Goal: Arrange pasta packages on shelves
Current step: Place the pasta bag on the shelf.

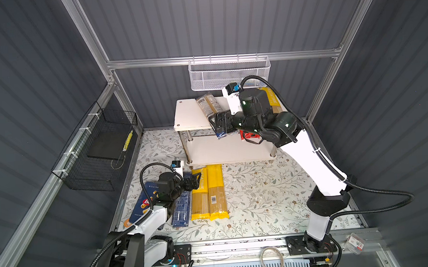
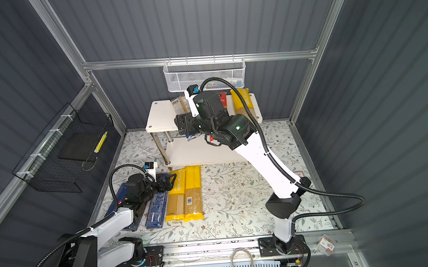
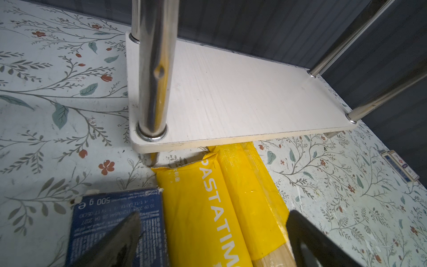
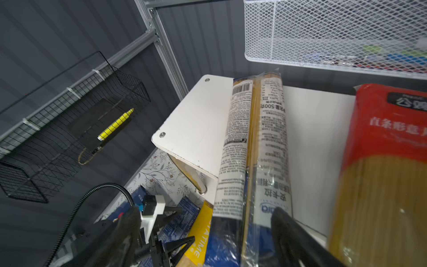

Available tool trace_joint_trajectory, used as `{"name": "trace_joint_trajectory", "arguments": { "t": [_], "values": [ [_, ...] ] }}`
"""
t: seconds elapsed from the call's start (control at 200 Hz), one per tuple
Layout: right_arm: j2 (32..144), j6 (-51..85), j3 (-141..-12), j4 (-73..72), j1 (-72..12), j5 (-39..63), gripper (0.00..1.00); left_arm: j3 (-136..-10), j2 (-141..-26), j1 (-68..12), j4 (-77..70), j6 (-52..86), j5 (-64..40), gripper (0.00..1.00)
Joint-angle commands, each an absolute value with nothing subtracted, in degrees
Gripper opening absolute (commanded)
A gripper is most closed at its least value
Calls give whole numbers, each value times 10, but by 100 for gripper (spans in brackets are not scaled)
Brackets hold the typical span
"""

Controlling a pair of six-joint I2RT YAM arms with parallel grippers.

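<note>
The shelves (image 1: pixel 189 115) stand at the back. On the top board (image 4: pixel 196 124) a grey-and-dark-blue spaghetti bag (image 4: pixel 254 150) overhangs the front edge, beside a red bag (image 4: pixel 388 161) and a yellow bag (image 1: pixel 273 101). My right gripper (image 4: pixel 208 235) is open around the grey bag's overhanging end, one finger (image 4: pixel 288 231) against it. The lower board (image 3: pixel 231 97) is bare. Two yellow bags (image 3: pixel 196 208) (image 3: pixel 254 185), a narrow blue box (image 3: pixel 115 208) and the wide Barilla box (image 1: pixel 143 200) lie on the floor. My left gripper (image 3: pixel 212 242) hovers open over the yellow bags.
A white mesh basket (image 1: pixel 230 73) hangs on the back wall just above the top board. A black wire basket (image 1: pixel 98 150) with a yellow marker hangs on the left wall. A small red-and-white card (image 1: pixel 357 243) lies on the front rail.
</note>
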State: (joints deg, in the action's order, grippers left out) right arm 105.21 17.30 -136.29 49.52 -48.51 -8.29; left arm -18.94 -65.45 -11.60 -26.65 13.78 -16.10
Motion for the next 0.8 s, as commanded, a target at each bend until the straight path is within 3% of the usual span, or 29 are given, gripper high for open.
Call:
{"name": "trace_joint_trajectory", "arguments": {
  "t": [0.0,0.24,0.795],
  "values": [
    [1053,156,-1339,541,-483,-141,91,-184,-643,-119,-262,138,-158,100],
    [1057,147,-1330,542,-482,-126,96,-184,-640,-119,-261,138,-157,100],
    [1088,153,-1355,566,-482,-82,96,-183,-637,-119,-259,138,-156,100]
  ]
}}
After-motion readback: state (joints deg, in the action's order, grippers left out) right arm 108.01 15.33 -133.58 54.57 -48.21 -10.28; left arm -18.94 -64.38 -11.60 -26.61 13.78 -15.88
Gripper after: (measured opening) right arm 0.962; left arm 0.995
